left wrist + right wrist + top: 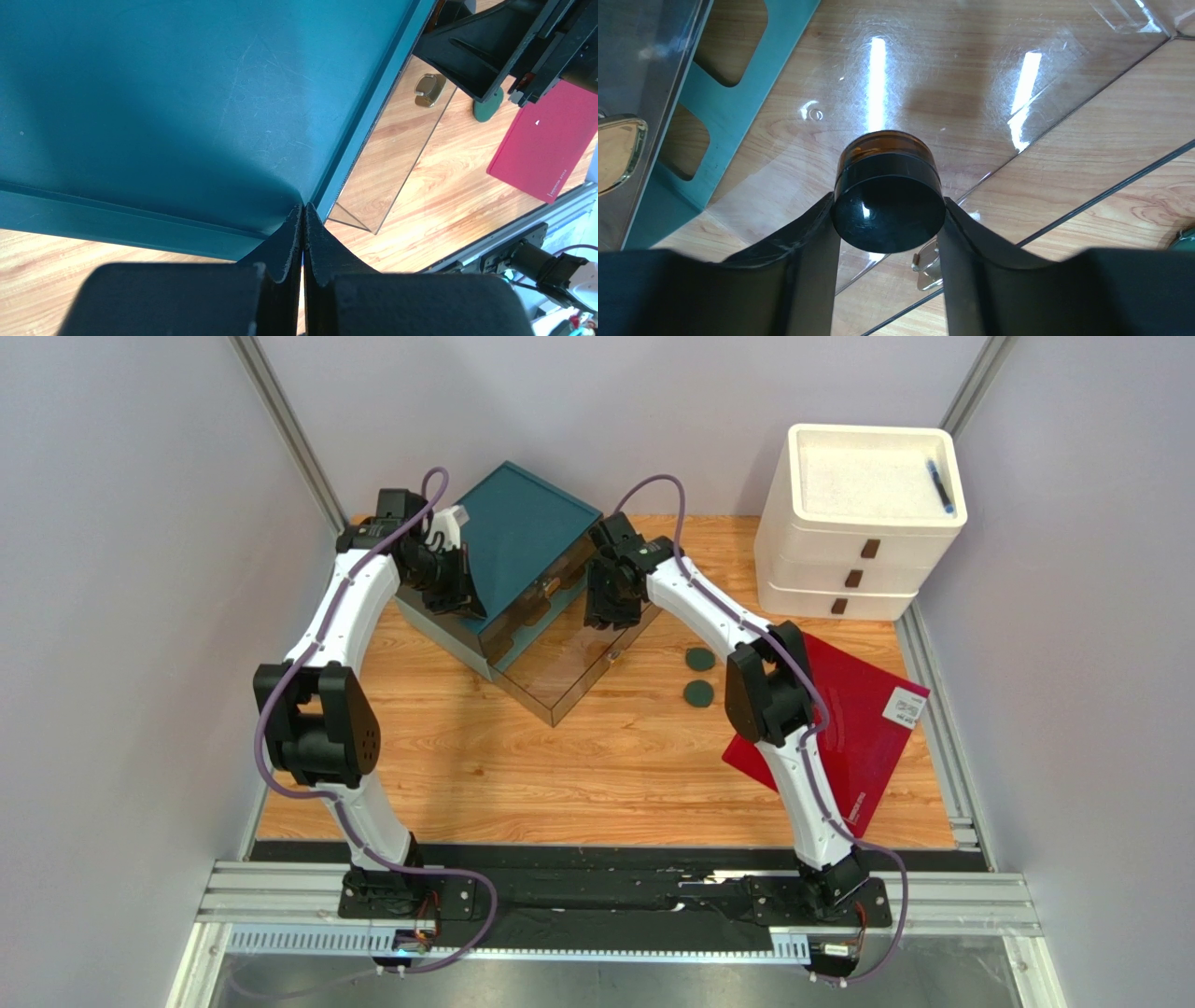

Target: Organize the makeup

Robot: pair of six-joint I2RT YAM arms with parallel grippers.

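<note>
Meanwhile my right gripper (887,210) clamps a black-capped amber jar (887,157) over the clear organiser box (575,672), my left gripper (303,213) pinched shut at the corner of its flat teal top (175,105); two green compacts (699,660) lie right, near a red sheet (842,735), label unreadable

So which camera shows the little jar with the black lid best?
The right wrist view: the jar fills the middle, gripped between the fingers. The top view does not show it, and the left wrist view shows only part of it at the top edge.
</note>
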